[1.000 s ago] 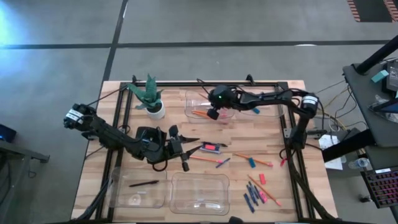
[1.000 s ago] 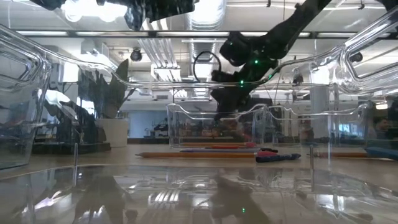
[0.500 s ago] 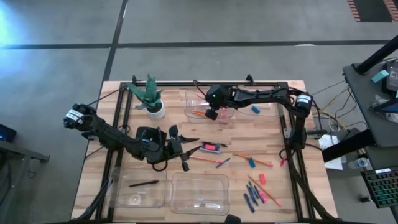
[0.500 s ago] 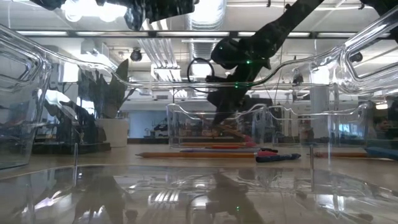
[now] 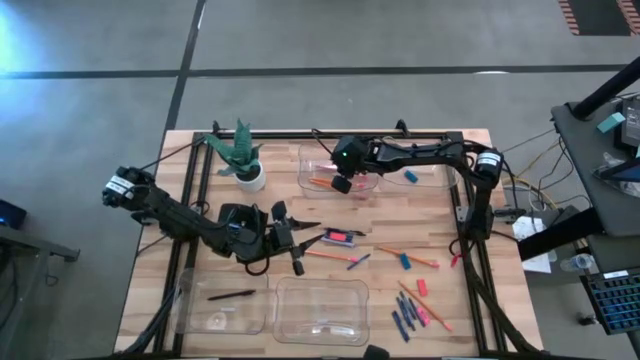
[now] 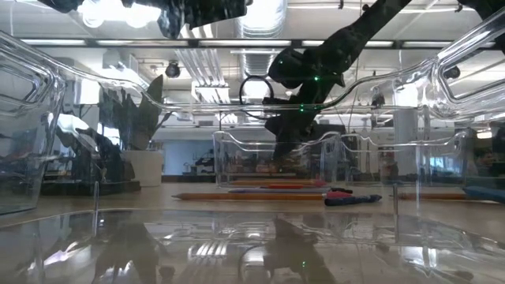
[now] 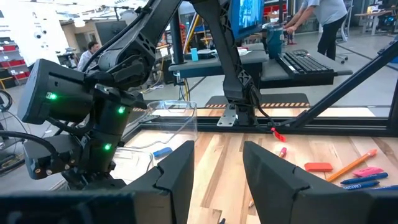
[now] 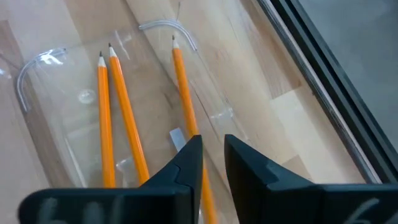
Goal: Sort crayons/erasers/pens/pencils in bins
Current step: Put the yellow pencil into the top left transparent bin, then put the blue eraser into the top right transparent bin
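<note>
My right gripper [image 5: 341, 182] hovers over the far left bin [image 5: 312, 158], its fingers a narrow gap apart [image 8: 213, 162]. Three orange pencils [image 8: 127, 124] lie flat on that bin's floor. One pencil [image 8: 183, 93] runs under the gap without being touched. My left gripper [image 5: 293, 243] is open and empty [image 7: 214, 168] at mid-table, beside a small black box [image 5: 340, 237]. Loose pencils [image 5: 405, 255], dark-blue crayons [image 5: 405, 318], erasers [image 5: 421, 287] and a pen [image 5: 358, 261] lie on the table's right half.
The far right bin [image 5: 435, 182] holds a light-blue eraser [image 5: 410, 177]. The near left bin [image 5: 200, 312] holds a black pen [image 5: 230, 295]. Another near bin [image 5: 320, 325] stands beside it. A potted plant [image 5: 245, 160] stands at the far left. People show beyond the table.
My right gripper has gone a little toward the table's left edge above the far left bin. An orange pencil that slanted below it in the low view half a second ago no longer shows there.
</note>
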